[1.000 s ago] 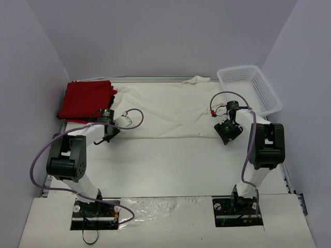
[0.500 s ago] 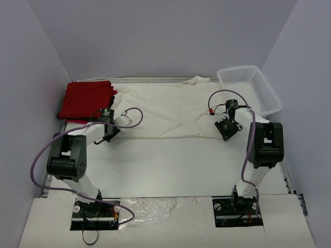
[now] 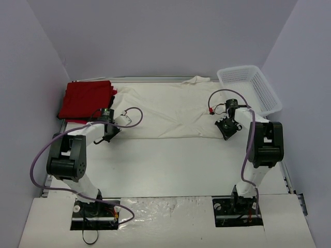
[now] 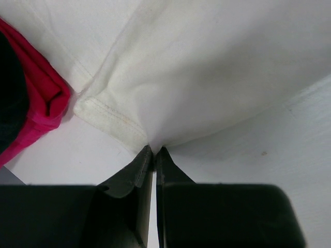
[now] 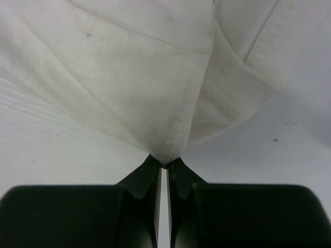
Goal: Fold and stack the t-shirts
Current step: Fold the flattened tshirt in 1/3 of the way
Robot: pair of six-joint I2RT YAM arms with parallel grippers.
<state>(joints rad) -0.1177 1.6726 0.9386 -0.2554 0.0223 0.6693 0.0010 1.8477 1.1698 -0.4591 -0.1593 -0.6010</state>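
Note:
A large cream-white t-shirt (image 3: pixel 168 108) lies spread across the back half of the table. Folded red t-shirts (image 3: pixel 85 98) lie at the back left corner. My left gripper (image 3: pixel 109 133) sits at the shirt's near left edge, shut on its hem (image 4: pixel 153 144), with a red shirt (image 4: pixel 36 111) just to its left. At the shirt's near right corner my right gripper (image 3: pixel 226 130) is shut on a pinch of the cream cloth (image 5: pixel 165 157), which fans out from the fingertips.
A white plastic mesh basket (image 3: pixel 251 89) stands at the back right corner, close behind the right arm. Purple cables loop off both arms. Grey walls enclose the table on three sides.
My right gripper has closed onto the cream shirt's near right corner and shifted slightly toward the back. The left gripper and the shirts have stayed in place.

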